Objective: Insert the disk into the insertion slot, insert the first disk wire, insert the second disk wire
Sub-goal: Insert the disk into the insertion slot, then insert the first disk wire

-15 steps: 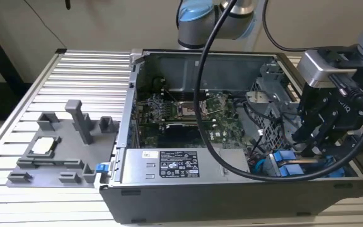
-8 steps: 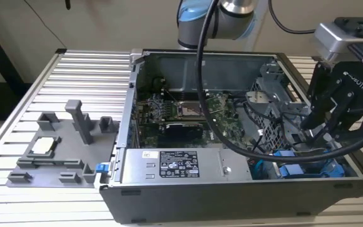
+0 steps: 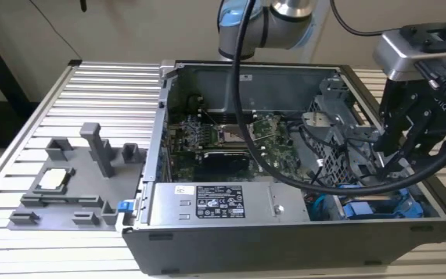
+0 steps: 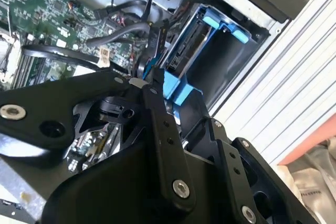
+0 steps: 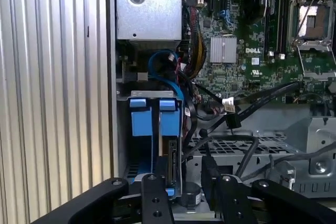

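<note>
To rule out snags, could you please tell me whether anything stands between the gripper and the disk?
What looks like a black cable plug sits between the gripper and the disk, at the disk's edge. The disk is already in the insertion slot; more black cables run beside it.

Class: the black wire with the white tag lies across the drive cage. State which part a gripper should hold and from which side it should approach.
Probably the stiff black plug just past the tag, not the limp wire behind it. Approach through the case's open side: the plug lies exposed over the cage, uncovered, so its flat sides look free to pinch.
</note>
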Tool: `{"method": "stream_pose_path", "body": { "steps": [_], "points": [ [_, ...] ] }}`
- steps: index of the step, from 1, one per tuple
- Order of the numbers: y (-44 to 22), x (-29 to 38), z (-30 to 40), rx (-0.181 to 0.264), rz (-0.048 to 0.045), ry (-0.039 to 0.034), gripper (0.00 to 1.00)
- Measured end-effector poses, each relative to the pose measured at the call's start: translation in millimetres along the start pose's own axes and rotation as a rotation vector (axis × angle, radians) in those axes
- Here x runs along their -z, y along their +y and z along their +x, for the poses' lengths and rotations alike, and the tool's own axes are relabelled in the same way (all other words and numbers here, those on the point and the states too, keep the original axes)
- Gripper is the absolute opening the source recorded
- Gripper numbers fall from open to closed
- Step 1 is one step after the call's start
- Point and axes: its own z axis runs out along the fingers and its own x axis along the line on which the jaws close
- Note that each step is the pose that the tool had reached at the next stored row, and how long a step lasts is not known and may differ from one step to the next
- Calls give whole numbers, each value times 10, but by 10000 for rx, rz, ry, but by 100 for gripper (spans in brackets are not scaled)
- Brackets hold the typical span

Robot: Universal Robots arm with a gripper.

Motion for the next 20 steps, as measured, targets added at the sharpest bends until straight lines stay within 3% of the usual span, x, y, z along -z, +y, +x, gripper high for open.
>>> {"method": "stream_pose_path", "body": {
  "steps": [4, 5, 9, 11, 14, 17, 20],
  "points": [
    [11, 0, -15, 9, 348, -402, 40],
    [14, -1, -20, 22, 465, -449, 40],
    [24, -11, -42, 139, 942, -469, 40],
    [25, -22, -59, 246, 1130, -479, 40],
    [30, -39, -102, 427, 1245, -483, 40],
    [31, -52, -127, 707, 1319, -430, 40],
    [35, -64, -148, 922, 1403, -302, 40]
  ]
}}
